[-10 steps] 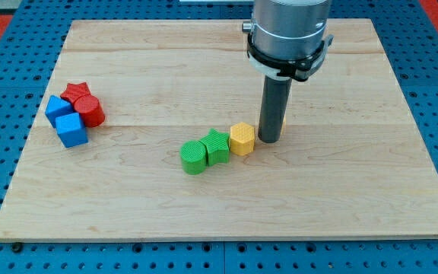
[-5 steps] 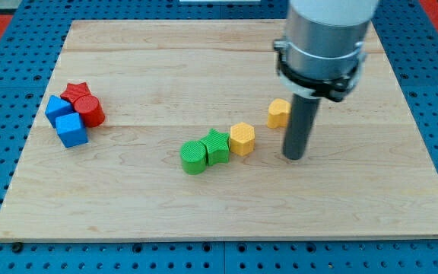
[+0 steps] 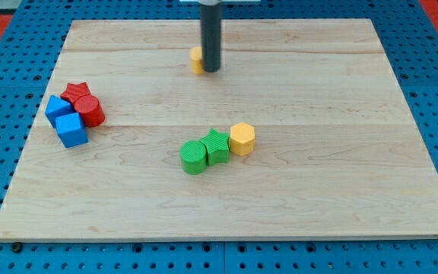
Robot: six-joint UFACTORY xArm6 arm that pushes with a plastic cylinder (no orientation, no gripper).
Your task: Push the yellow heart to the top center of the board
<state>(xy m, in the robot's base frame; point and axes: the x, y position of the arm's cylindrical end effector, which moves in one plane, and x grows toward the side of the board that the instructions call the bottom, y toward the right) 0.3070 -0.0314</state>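
Note:
The yellow heart (image 3: pixel 196 60) lies near the board's top edge, a little left of centre, partly hidden by the rod. My tip (image 3: pixel 211 71) stands right against the heart's right side. A yellow hexagon (image 3: pixel 242 138) lies near the board's middle, well below the tip.
A green star (image 3: pixel 217 146) and a green cylinder (image 3: pixel 193 157) touch the yellow hexagon's left side in a row. At the view's left sit a red star (image 3: pixel 76 94), a red cylinder (image 3: pixel 91 111) and two blue blocks (image 3: pixel 65 120). The wooden board (image 3: pixel 371 190) lies on a blue pegboard.
The yellow heart has moved from right of the board's centre up and left to near the top edge. My tip has moved up and left with it. The other blocks have not moved.

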